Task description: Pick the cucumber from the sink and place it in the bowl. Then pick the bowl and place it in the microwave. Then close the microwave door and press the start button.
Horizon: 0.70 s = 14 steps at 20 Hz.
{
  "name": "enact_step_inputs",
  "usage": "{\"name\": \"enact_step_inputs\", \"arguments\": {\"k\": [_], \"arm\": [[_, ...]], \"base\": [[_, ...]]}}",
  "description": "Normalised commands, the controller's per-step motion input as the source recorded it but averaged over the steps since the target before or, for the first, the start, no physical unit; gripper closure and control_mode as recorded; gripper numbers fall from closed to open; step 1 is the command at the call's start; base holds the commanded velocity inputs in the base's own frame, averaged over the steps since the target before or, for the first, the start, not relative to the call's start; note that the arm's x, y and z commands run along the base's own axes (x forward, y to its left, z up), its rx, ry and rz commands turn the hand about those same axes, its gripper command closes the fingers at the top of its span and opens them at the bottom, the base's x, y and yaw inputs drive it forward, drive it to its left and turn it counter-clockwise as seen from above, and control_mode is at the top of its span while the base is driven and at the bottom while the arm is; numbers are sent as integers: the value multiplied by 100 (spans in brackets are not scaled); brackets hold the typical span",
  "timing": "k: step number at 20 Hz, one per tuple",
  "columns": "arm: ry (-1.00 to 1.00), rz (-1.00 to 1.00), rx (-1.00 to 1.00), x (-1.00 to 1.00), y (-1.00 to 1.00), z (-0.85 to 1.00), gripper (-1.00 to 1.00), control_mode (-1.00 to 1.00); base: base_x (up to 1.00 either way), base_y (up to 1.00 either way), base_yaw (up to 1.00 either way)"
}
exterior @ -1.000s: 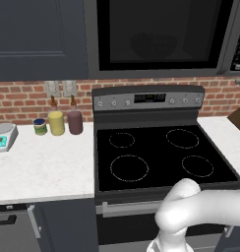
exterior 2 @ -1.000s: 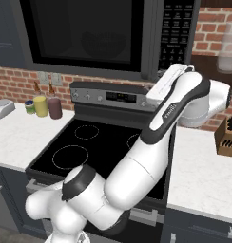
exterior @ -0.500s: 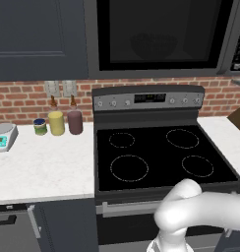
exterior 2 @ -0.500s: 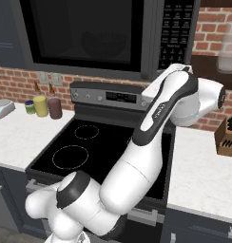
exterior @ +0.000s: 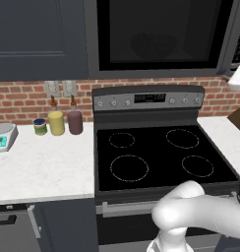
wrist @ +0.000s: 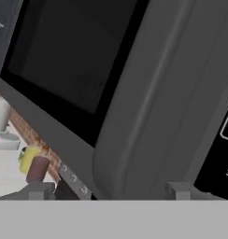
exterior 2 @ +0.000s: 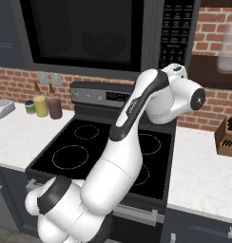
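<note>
Dark grey microwave door point(exterior 2: 84, 35), black glass window.

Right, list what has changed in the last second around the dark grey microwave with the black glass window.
The white arm's wrist has swung slightly left in the right base view, toward the wide dark grey microwave door and its curved bar handle. The gripper holds nothing. The door stays shut with the round bowl behind the glass; the black stove is unchanged.

one microwave point(exterior: 161, 37), four burners point(exterior: 129, 167), three jars point(exterior: 56, 123), one scale point(exterior: 4, 136)
</note>
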Motion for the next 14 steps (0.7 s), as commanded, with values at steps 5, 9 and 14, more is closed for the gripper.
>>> {"name": "enact_step_inputs", "arguments": {"k": [5, 9, 14], "arm": [[0, -22, 0, 39, -11, 0, -100, -100], [0, -18, 0, 26, -33, 0, -100, -100], [0, -11, 0, -10, -31, 0, -100, -100]], "base": [[0, 0, 0], [0, 0, 0], [0, 0, 0]]}}
